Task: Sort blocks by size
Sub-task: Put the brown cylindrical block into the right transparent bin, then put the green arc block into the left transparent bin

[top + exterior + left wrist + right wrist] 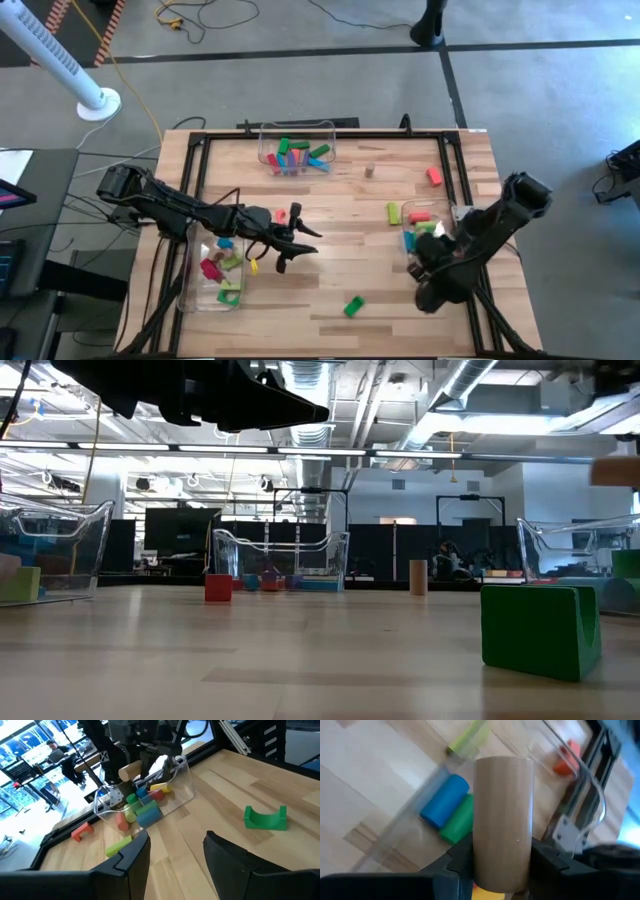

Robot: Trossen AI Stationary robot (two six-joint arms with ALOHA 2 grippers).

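Note:
My right gripper (501,870) is shut on a tan cylinder (502,815) above the clear bin at the right (412,240), which holds blue, green, red and yellow blocks (145,807). My left gripper (175,852) is open and empty above the table's middle (292,245), beside the left bin (222,268) of pink, green and blue blocks. A green arch block (353,306) lies on the table toward the near edge. A yellow-green bar (394,213) lies by the right bin. My right gripper pinches the tan cylinder's curved sides near one end (485,870) between its two fingers (457,857). The cylinder lies along the fingers and sticks out past their tips. It is lifted clear, tilted, over the right bin; it also shows in the left wrist view (131,769).
A third clear bin (297,155) with several blocks stands at the far edge. Loose on the table are a red block (434,176), a small tan block (369,171), a small red block (281,215) and a small yellow one (253,266). A black frame (455,150) borders the table.

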